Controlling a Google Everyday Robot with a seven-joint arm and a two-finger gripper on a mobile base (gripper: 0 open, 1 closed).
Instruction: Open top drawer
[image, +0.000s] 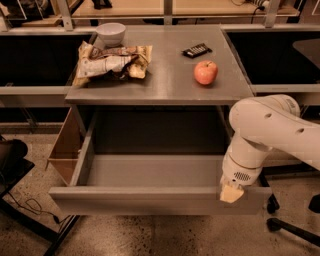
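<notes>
The top drawer (150, 199) is pulled far out from under the grey counter, showing its empty grey box interior and wide plain front panel. My gripper (231, 193) hangs at the end of the white arm (265, 130) at the right end of the drawer's front panel, its tan tip on the panel's top edge. The lower drawers are out of view.
On the counter (160, 85) lie a crumpled chip bag (112, 62), a white bowl (111, 33), a dark snack bar (196, 50) and a red apple (205, 72). A cardboard box (64, 147) stands left of the drawer. Chair legs and cables are at lower left and right.
</notes>
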